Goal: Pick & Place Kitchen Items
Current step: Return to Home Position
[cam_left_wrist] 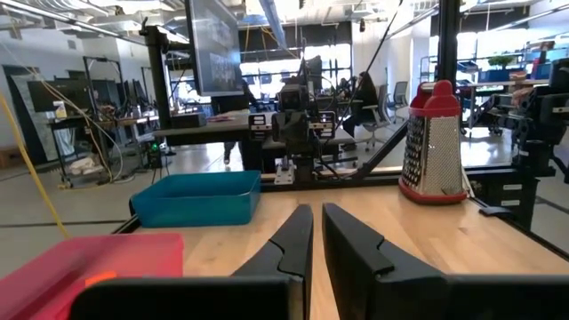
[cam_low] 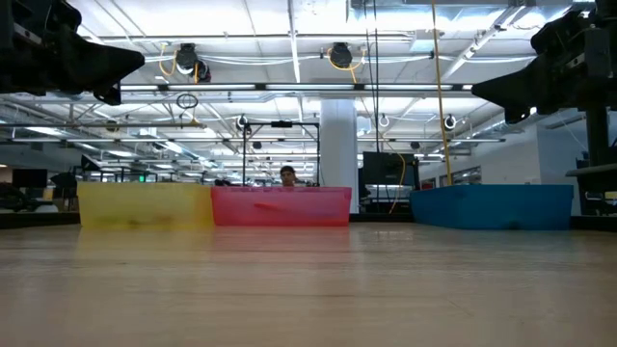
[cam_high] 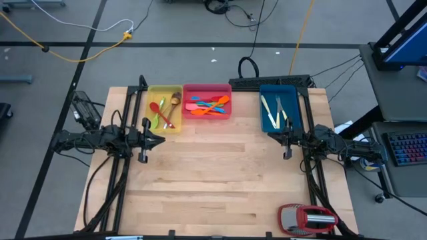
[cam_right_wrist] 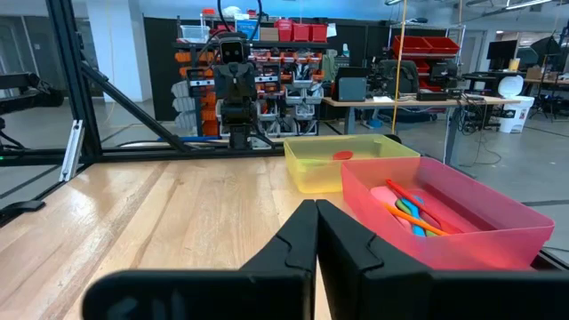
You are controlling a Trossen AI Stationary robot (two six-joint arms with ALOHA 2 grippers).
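The utensils lie in three trays along the table's far edge. Spoons (cam_high: 164, 112) are in the yellow tray (cam_high: 152, 100), spatulas (cam_high: 209, 105) in the pink tray (cam_high: 207, 88), and cream-handled cutlery (cam_high: 275, 111) in the blue tray (cam_high: 265, 113). The right wrist view shows the spatulas (cam_right_wrist: 411, 209) inside the pink tray (cam_right_wrist: 498, 233). My left gripper (cam_high: 160, 139) hovers shut near the table's left side, just nearer than the yellow tray. My right gripper (cam_high: 270, 137) hovers shut at the right, just nearer than the blue tray. Both point toward the table's middle and hold nothing.
A red-and-silver grater (cam_high: 308, 219) lies at the table's near right corner and stands out in the left wrist view (cam_left_wrist: 433, 142). Bare wooden tabletop (cam_high: 213, 180) spreads between the arms and toward the near edge. A person (cam_low: 287, 175) sits in the room beyond the pink tray.
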